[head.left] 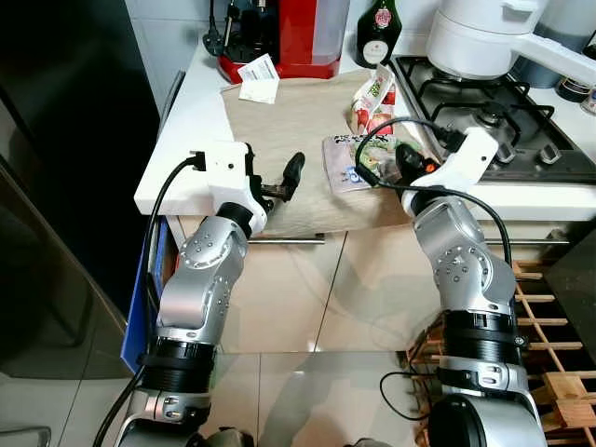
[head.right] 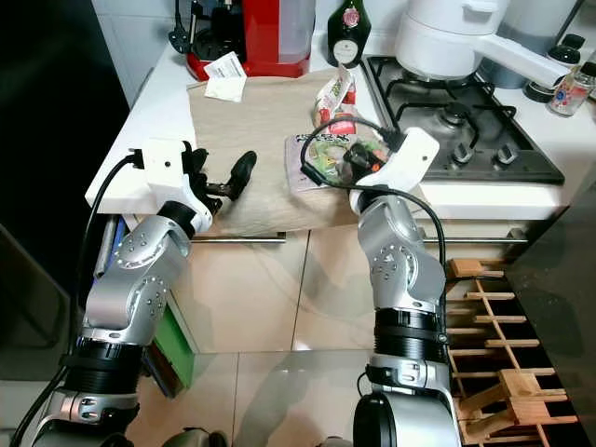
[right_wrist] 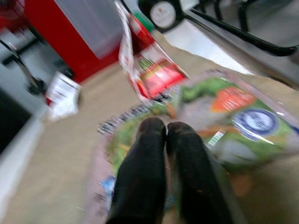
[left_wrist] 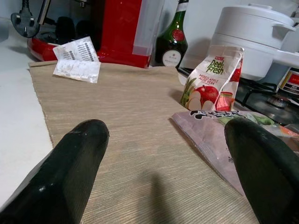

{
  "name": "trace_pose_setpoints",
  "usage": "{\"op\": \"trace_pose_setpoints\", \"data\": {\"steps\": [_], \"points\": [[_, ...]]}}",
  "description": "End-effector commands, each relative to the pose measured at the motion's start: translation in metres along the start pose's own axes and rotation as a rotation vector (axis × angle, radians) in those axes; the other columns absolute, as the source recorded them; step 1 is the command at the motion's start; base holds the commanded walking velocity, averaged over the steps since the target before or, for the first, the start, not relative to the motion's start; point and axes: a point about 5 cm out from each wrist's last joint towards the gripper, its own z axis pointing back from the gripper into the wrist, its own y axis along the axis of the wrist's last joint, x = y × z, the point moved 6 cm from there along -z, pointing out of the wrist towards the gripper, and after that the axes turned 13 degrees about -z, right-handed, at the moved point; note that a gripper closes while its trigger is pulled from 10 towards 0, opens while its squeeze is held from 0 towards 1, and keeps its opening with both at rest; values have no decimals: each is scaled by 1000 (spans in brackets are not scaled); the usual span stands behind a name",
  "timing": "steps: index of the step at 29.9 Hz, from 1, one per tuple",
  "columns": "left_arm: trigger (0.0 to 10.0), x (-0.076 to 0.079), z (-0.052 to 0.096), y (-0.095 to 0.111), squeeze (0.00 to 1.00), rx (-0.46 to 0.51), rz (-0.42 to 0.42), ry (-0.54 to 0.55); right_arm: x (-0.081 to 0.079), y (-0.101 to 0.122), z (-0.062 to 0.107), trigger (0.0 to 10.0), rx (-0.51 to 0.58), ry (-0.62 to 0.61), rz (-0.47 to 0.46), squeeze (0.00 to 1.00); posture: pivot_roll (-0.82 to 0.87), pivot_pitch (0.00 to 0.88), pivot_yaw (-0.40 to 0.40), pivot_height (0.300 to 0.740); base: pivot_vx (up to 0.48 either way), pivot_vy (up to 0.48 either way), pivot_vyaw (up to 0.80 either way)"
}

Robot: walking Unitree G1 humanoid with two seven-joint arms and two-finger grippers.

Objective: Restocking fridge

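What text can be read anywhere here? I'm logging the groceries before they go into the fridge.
"Peel Fresh" and "MIXED APPLE", as best it reads, on the upright apple pouch.
Black print on the flat salad bag: too blurred to read.
Printed rows on the white paper slip: too small.
Round label on the green bottle: unreadable.
Jar label by the stove: unreadable.

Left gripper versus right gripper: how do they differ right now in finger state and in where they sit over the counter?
The left gripper has its fingers spread wide, with nothing between them, over the bare beige mat. The right gripper has its fingers pressed together, down at the flat salad bag; whether it pinches the bag is unclear. Both reach over the counter's front edge, pointing toward the upright apple pouch.
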Motion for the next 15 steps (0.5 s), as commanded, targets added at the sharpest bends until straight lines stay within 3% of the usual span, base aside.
{"op": "trace_pose_setpoints", "data": {"steps": [1, 2, 3, 4, 6, 8, 15], "points": [[10000, 3, 0, 2, 0, 3, -4, -13, 3, 1, 1, 6118, 8, -25, 84, 0, -110, 25, -15, 736, 0, 0, 0], [10000, 3, 0, 2, 0, 3, -5, -14, 0, 4, 3, 10000, 29, -13, 130, 0, -110, 25, -15, 736, 0, 0, 0], [10000, 3, 0, 2, 0, 2, -5, -15, -2, 6, 4, 10000, 44, -4, 162, 0, -110, 25, -15, 736, 0, 0, 0], [10000, 3, 0, 1, 0, 2, -6, -18, -4, 8, 5, 10000, 60, -2, 194, 1000, -110, 23, -16, 736, 0, 0, 0], [10000, 4, 0, 1, 0, 2, -7, -20, -3, 9, 7, 10000, 68, -13, 212, 1000, -109, 21, -17, 736, 0, 0, 0], [10000, 5, 1, 1, 0, 1, -8, -24, 8, 12, 11, 10000, 87, -72, 197, 1000, -108, 18, -18, 736, 0, 0, 0], [10000, 6, 1, 0, 0, 1, -13, -34, 21, 13, 19, 10000, 122, -135, 57, 1000, -110, 14, -18, 736, 0, 0, 0]]}}
